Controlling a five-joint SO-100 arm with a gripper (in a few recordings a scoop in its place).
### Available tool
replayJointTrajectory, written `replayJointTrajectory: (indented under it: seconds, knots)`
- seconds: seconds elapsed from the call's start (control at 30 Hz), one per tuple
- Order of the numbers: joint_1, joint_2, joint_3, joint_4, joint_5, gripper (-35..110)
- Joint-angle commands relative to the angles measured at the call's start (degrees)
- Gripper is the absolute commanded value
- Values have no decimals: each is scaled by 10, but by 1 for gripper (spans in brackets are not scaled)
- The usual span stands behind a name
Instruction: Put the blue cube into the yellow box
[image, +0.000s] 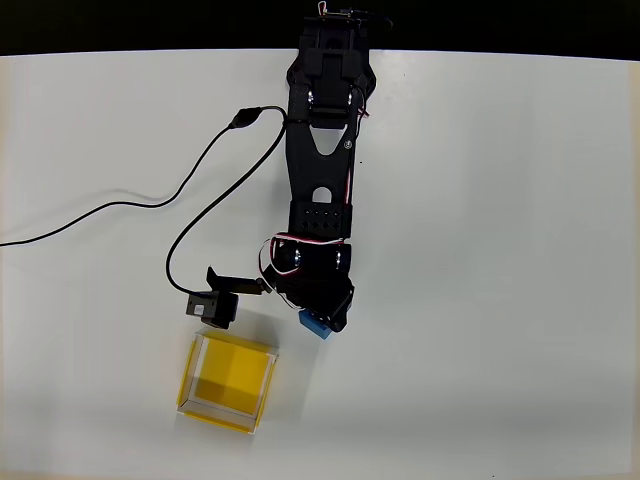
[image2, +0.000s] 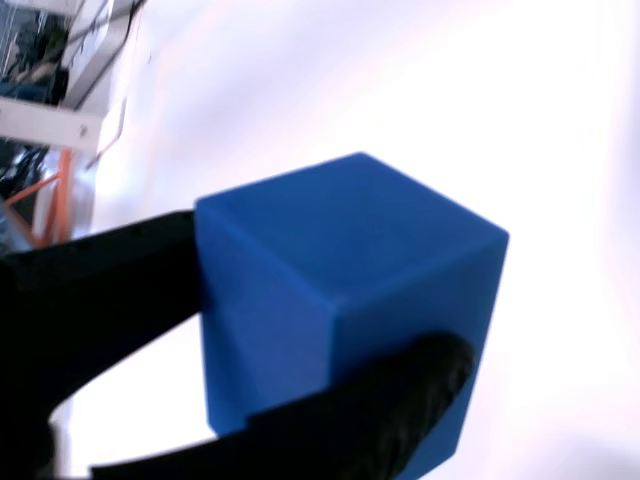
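Note:
In the overhead view the black arm reaches down the white table, and my gripper (image: 322, 322) is shut on the blue cube (image: 316, 325), which peeks out at its tip. The yellow box (image: 262, 395), open-topped with a pale rim, stands on the table below and to the left of the cube, a short gap away. In the wrist view the blue cube (image2: 340, 270) looms large, pinched between black fingers (image2: 120, 280) of the gripper (image2: 300, 350) at its left side and lower edge, held above the white table.
A small black camera module (image: 213, 308) juts from the arm toward the left of the overhead view, just above the box's upper left corner. A black cable (image: 180, 190) loops across the table's left half. The table's far edge (image: 500, 52) meets darkness at the top.

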Motion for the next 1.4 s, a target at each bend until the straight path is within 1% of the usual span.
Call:
replayJointTrajectory:
  seconds: [0.0, 0.23, 0.5, 0.63, 0.77, 0.93, 1.1, 1.27, 1.37]
  knots:
    - [49, 72, -73, -77, -49, 11]
    - [105, 16, -117, -208, -120, 12]
    - [156, -78, -166, -349, -174, 12]
    - [165, -129, -197, -386, -181, 12]
    - [170, -177, -230, -401, -185, 13]
    - [171, -228, -237, -456, -191, 13]
    - [170, -263, -237, -473, -181, 14]
    - [167, -289, -207, -513, -169, 19]
    - [166, -281, -168, -543, -171, 28]
